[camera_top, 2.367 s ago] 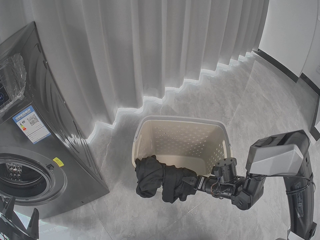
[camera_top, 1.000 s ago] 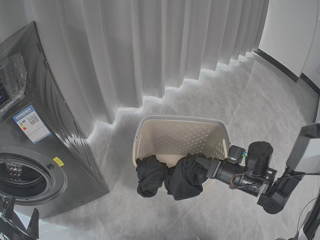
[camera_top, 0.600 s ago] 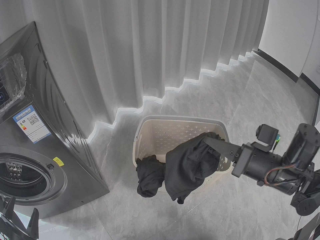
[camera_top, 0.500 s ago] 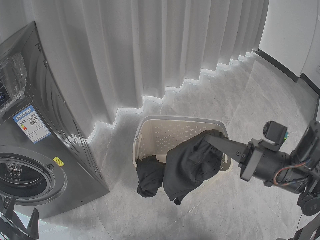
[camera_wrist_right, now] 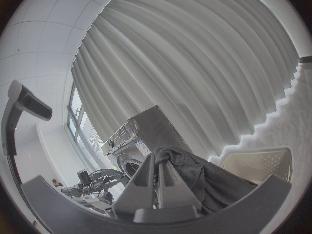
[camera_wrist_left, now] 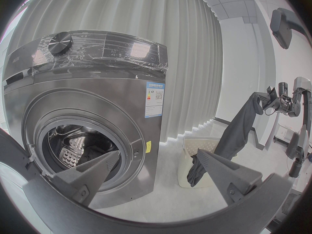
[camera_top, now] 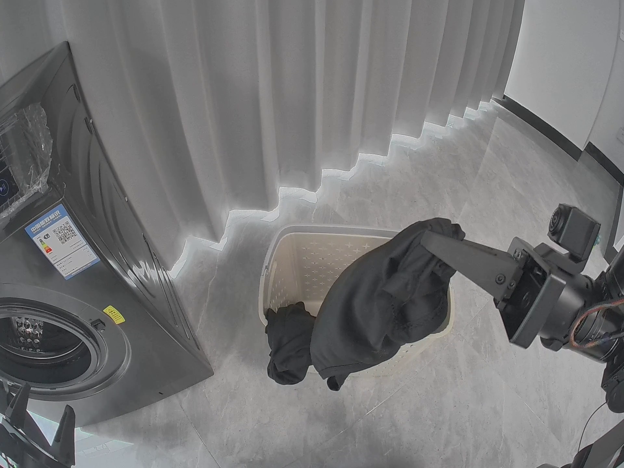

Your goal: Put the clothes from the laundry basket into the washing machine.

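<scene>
The right gripper (camera_top: 432,238) is clamped on a dark garment (camera_top: 383,300) held above the laundry basket (camera_top: 305,264), its tail draped over the rim at 7 o'clock. The left gripper (camera_wrist_left: 158,153), fingers apart, faces the washing machine (camera_top: 78,333) at 8 o'clock

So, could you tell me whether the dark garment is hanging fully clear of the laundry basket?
No, the right gripper holds the dark garment by one end, while its other end lies bunched over the laundry basket rim.

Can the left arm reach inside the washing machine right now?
Probably yes. The round opening of the washing machine is uncovered, and the left gripper sits right before it, jaws open, with nothing between them.
</scene>
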`<state>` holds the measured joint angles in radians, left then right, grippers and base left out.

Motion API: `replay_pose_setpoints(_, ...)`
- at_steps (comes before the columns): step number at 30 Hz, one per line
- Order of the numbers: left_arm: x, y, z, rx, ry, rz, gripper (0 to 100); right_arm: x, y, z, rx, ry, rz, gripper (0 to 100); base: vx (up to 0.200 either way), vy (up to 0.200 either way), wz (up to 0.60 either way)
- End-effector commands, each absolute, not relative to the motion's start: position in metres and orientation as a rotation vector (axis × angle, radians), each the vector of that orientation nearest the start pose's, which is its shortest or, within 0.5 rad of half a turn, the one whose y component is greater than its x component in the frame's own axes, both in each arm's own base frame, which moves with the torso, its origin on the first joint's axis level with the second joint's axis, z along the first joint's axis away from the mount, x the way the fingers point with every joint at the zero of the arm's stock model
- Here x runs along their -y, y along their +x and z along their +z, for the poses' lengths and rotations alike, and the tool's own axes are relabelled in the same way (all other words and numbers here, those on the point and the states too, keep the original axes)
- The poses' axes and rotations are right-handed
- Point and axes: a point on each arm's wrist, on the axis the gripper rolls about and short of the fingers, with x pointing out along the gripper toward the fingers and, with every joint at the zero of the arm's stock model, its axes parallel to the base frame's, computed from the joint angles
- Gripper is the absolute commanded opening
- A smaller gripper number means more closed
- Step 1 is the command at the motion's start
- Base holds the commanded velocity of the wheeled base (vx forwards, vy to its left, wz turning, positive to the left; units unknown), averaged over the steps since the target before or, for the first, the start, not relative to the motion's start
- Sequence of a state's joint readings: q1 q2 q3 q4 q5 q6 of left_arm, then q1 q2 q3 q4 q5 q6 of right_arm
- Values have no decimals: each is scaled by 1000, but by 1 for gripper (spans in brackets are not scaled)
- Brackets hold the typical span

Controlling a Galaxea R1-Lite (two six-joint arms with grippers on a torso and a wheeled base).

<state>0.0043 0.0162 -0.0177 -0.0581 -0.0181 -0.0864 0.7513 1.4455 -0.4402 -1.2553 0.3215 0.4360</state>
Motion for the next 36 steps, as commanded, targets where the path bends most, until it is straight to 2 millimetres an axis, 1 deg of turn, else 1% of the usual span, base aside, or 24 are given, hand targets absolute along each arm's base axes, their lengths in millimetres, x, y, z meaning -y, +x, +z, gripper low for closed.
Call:
replay_pose_setpoints(1, 0, -23, 82, 59, -84, -15, 100, -151, 156, 215, 32, 404, 1141, 0, 0, 0, 0)
replay_pose_setpoints(4, 0, -23, 82, 58, -87, -15, 100, -151, 154, 213, 24, 401, 1154, 0, 0, 0, 0)
replay_pose_setpoints(12, 0, -23, 82, 59, -91, -12, 100, -152, 152, 209, 11, 393, 1165, 0, -200, 0, 0)
replay_pose_setpoints(16, 0, -23, 82, 59, -93, -12, 100, -152, 151, 212, 34, 383, 1169, 0, -200, 0, 0)
replay_pose_setpoints(24, 0, -23, 82, 59, -95, -12, 100, -150, 160, 218, 60, 383, 1164, 0, 0, 0, 0)
replay_pose_setpoints(26, 0, -23, 82, 58, -93, -12, 100, -147, 160, 218, 57, 372, 1198, 0, -100, 0, 0)
replay_pose_setpoints(28, 0, -23, 82, 56, -95, -12, 100, -145, 158, 217, 43, 349, 1282, 0, -200, 0, 0)
replay_pose_setpoints(29, 0, -23, 82, 56, -95, -12, 100, -145, 158, 217, 43, 349, 1282, 0, -200, 0, 0)
replay_pose_setpoints(30, 0, -23, 82, 58, -95, -12, 100, -144, 155, 216, 32, 329, 1358, 0, -200, 0, 0)
replay_pose_setpoints(32, 0, -23, 82, 58, -93, -12, 100, -141, 152, 214, 32, 310, 1427, 0, -200, 0, 0)
replay_pose_setpoints(36, 0, -23, 82, 58, -93, -12, 100, -141, 151, 215, 47, 308, 1441, 0, -200, 0, 0)
